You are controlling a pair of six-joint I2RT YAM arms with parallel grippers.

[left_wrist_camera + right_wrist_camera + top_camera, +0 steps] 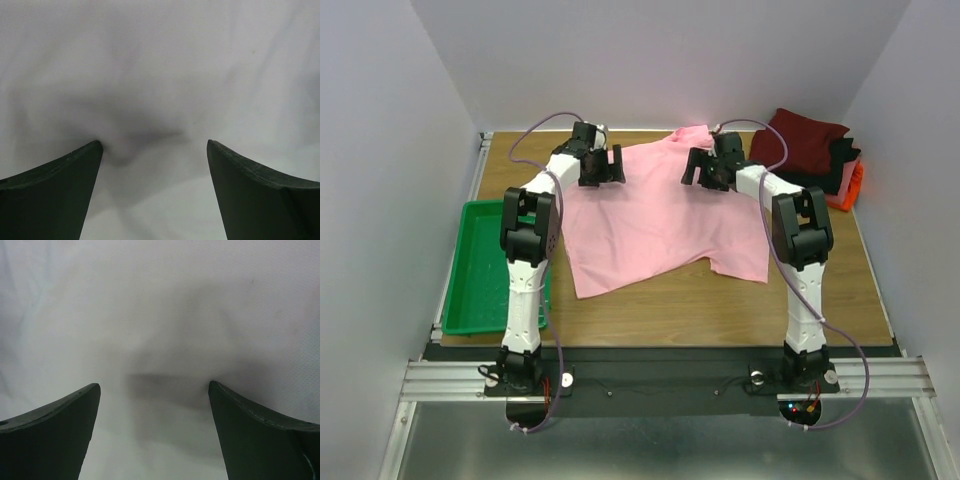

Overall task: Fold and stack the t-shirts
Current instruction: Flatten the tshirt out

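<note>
A light pink t-shirt (650,215) lies spread flat in the middle of the wooden table. My left gripper (603,172) stands over its far left part and my right gripper (704,170) over its far right part, near the collar. Both wrist views show only pale cloth (160,60) (160,300) close under the fingers. The left gripper (155,145) is open, its jaws wide apart with nothing between them. My right gripper (155,385) is open the same way. At the back right sits a stack of folded t-shirts, dark red (807,138) on top, black (837,160) and orange-red (851,188) below.
A green plastic tray (480,265) sits at the table's left edge beside the left arm. White walls close in the back and both sides. Bare wood (720,305) shows in front of the pink shirt.
</note>
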